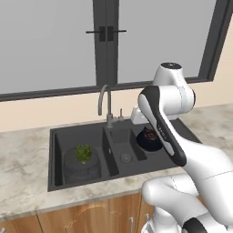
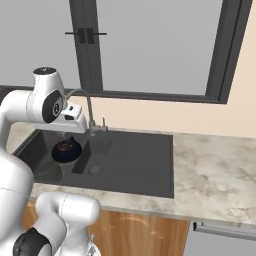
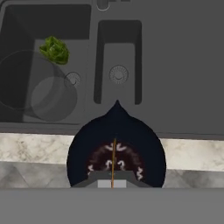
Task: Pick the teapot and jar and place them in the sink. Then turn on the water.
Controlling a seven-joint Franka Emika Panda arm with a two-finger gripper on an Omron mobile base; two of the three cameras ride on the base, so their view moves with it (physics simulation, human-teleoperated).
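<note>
One jar point(image 1: 82, 160) in sink point(image 1: 57, 157) (left base view), teapot point(image 3: 116, 151) close under hand camera

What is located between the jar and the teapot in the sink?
In the left base view, the divider wall and the small middle basin's drain lie between the jar and the teapot.

White jointed arm point(image 1: 164, 123) bent at elbow, reaching forward; hand pointing down, two-finger gripper point(image 3: 112, 177) closed on thin wire handle.

window point(image 1: 54, 41): wide, dark frame, grey panes
wall point(image 1: 45, 113): cream
bench point(image 2: 220, 165): beige marble top
cabinets point(image 2: 135, 232): brown wood, under bench
</note>
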